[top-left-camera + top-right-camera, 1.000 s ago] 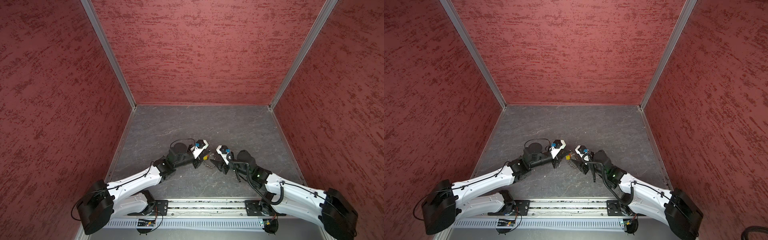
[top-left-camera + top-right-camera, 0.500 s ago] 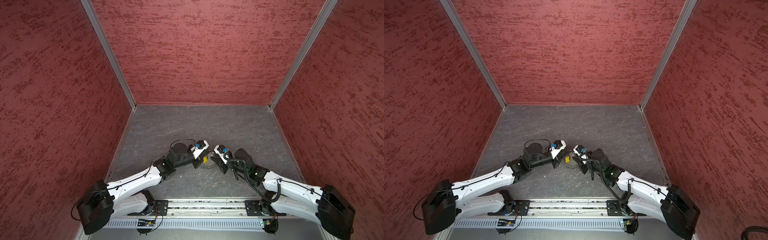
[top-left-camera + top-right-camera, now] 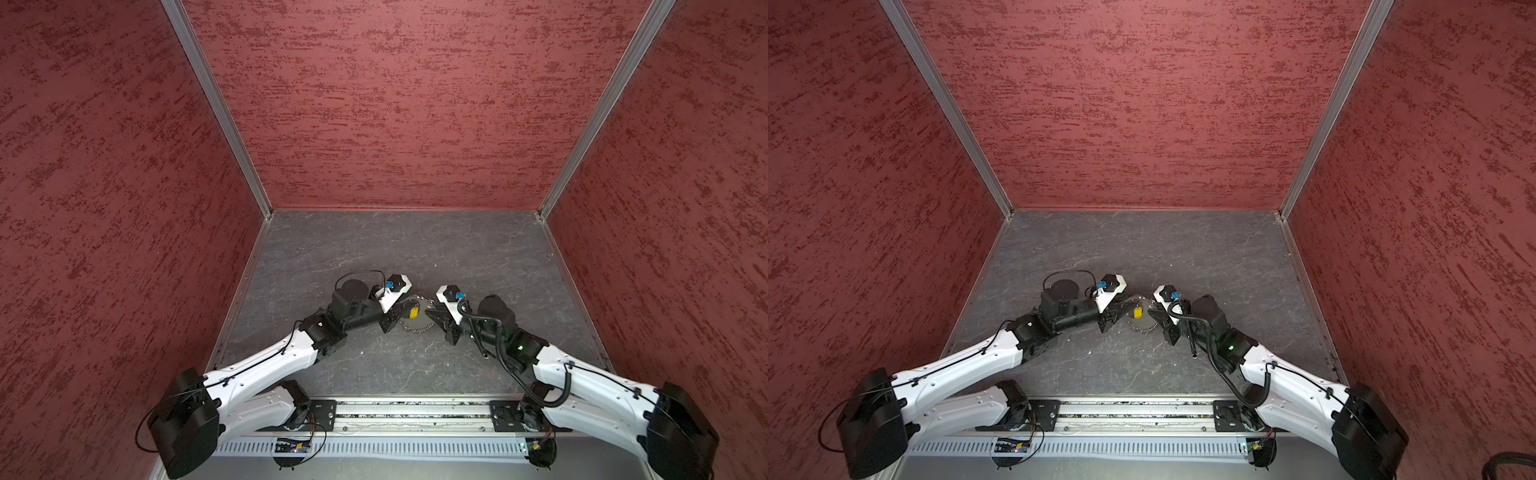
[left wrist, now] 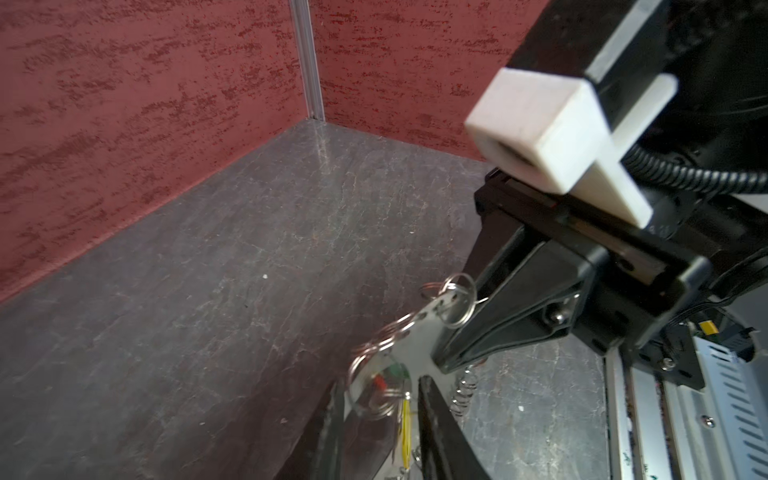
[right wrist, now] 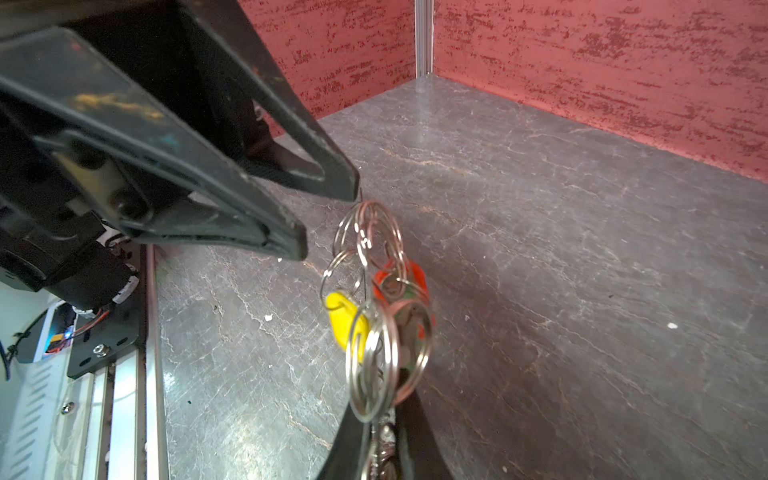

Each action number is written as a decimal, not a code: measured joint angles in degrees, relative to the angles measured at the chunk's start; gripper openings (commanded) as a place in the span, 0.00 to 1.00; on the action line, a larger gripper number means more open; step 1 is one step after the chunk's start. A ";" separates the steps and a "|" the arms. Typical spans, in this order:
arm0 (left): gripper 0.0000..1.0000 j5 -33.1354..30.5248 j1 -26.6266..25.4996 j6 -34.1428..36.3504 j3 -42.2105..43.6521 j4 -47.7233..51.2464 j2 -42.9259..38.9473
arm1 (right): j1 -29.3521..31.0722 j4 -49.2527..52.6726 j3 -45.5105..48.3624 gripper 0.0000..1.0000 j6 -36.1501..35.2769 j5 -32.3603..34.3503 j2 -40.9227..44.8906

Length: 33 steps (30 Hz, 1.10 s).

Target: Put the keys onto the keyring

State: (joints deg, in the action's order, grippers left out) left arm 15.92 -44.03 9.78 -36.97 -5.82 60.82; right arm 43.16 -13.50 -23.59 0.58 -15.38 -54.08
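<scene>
The right tool (image 5: 380,451), at 3 o'clock, clamps the keyring (image 5: 370,237) with the yellow key (image 5: 347,322) and red key (image 5: 417,273); the left tool (image 5: 326,220), at 9 o'clock, stands narrowly parted.

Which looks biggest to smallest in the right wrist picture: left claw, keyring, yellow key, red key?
1. The left claw, but it is close to the camera.
2. The keyring.
3. The yellow key and the red key look alike; rings hide part of the red one.

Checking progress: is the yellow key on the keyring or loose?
On: the yellow key hangs from a ring of the keyring, threaded through its end.
</scene>
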 measured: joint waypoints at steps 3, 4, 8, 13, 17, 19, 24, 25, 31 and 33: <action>0.42 -1.05 1.11 -0.98 -3.91 5.77 -1.46 | -0.68 0.11 0.98 0.00 0.04 -1.16 2.95; 0.43 -1.36 1.40 -1.05 -4.96 7.39 -2.16 | -0.85 0.11 1.29 0.00 0.04 -1.62 3.85; 0.44 -2.49 2.32 -0.79 -10.54 16.68 -5.05 | -1.22 0.02 2.08 0.00 0.07 -4.70 6.93; 0.49 0.76 3.02 2.91 -18.43 30.23 -5.64 | -1.27 -1.53 2.08 0.00 0.04 -8.41 8.87; 0.50 3.48 3.98 7.23 -21.88 39.50 -4.96 | -1.27 -2.80 2.08 0.00 -0.22 -10.75 8.66; 0.51 4.55 4.68 9.33 -22.62 42.80 -4.17 | -1.27 -3.08 2.08 0.00 -0.42 -11.65 8.61; 0.51 10.01 6.45 13.33 -22.84 46.82 -2.21 | -1.27 -3.56 2.08 0.00 -0.98 -13.97 9.16; 0.51 11.32 6.69 13.97 -22.84 47.12 -1.88 | -1.27 -3.80 2.08 0.00 -1.03 -14.43 9.42; 0.44 19.61 8.28 16.46 -22.84 47.82 -0.09 | -1.27 -5.14 2.08 0.00 -1.07 -17.09 10.75; 0.39 21.90 8.41 17.07 -22.84 47.89 0.52 | -1.27 -5.42 2.08 0.00 -1.09 -17.75 10.97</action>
State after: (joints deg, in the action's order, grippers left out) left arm 37.82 -35.62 26.85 -59.81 42.06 61.34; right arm 41.89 -18.92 -21.52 -0.51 -33.12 -43.11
